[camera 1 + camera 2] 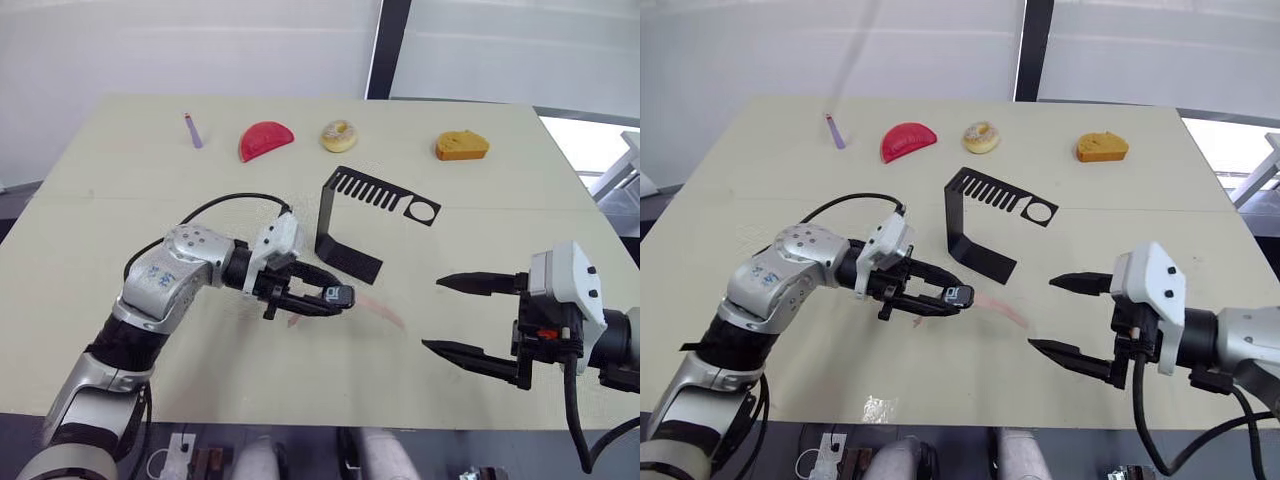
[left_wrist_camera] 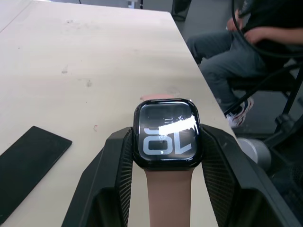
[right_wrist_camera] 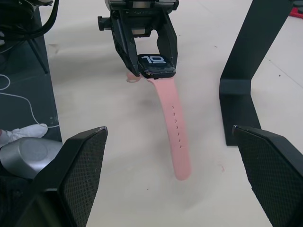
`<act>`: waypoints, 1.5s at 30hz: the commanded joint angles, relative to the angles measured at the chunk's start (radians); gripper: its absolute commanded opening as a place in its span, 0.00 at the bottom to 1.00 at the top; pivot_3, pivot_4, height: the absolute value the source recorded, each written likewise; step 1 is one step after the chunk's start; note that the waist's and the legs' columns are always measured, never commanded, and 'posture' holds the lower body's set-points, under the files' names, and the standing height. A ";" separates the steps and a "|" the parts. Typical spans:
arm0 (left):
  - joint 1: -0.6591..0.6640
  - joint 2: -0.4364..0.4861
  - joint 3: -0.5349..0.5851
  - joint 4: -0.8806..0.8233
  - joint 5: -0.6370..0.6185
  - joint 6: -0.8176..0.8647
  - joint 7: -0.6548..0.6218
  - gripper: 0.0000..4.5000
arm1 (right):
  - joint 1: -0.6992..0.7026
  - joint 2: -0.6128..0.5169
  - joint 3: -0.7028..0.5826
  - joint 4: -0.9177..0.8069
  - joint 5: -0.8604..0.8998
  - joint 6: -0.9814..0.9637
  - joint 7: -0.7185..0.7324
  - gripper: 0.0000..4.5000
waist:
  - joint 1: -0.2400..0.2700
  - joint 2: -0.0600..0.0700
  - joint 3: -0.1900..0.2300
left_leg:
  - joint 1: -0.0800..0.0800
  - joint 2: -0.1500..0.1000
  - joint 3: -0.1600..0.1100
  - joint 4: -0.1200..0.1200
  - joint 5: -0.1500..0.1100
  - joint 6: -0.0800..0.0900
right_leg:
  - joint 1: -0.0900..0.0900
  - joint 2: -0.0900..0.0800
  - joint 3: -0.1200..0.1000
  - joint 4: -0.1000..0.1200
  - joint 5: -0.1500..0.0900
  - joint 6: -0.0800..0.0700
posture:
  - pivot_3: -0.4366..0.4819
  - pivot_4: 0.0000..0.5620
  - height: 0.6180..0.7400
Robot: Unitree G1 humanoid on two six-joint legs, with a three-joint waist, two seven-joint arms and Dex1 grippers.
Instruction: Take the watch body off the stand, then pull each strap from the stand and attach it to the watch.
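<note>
Left gripper is pinching the watch body well above the table, near the stand's base. A pink strap is trailing toward the wide-open right gripper.

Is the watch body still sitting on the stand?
No, the watch body is clamped in the left hand, away from the stand, with a pink strap hanging above the table.

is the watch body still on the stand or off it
Off. The left gripper holds the watch body between its fingers over the table, clear of the stand.
</note>
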 commanded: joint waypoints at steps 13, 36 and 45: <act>0.070 0.029 0.016 -0.056 0.078 -0.217 -0.045 0.35 | 0.081 -0.032 -0.017 -0.024 0.002 -0.100 -0.001 0.99 | 0.001 0.000 0.000 | -0.001 0.000 0.000 0.001 -0.001 0.001 | 0.000 0.000 0.000 -0.001 0.000 0.001 | 0.48 0.27 0.98; 0.244 0.087 -0.143 -0.258 0.234 0.099 0.112 0.89 | 0.239 -0.038 0.044 -0.046 -0.127 -0.183 -0.010 1.00 | 0.001 0.000 0.000 | 0.000 0.000 0.000 0.001 -0.001 0.001 | 0.000 0.000 0.000 -0.001 0.000 0.001 | 0.48 0.27 0.98; 0.308 0.286 0.190 -0.202 -0.007 0.033 -0.115 0.99 | 0.325 -0.028 -0.086 -0.033 -0.108 -0.195 0.088 1.00 | 0.002 0.000 0.000 | 0.000 0.001 0.000 0.001 -0.001 0.001 | 0.000 0.000 0.000 0.000 0.000 0.000 | 0.48 0.27 0.98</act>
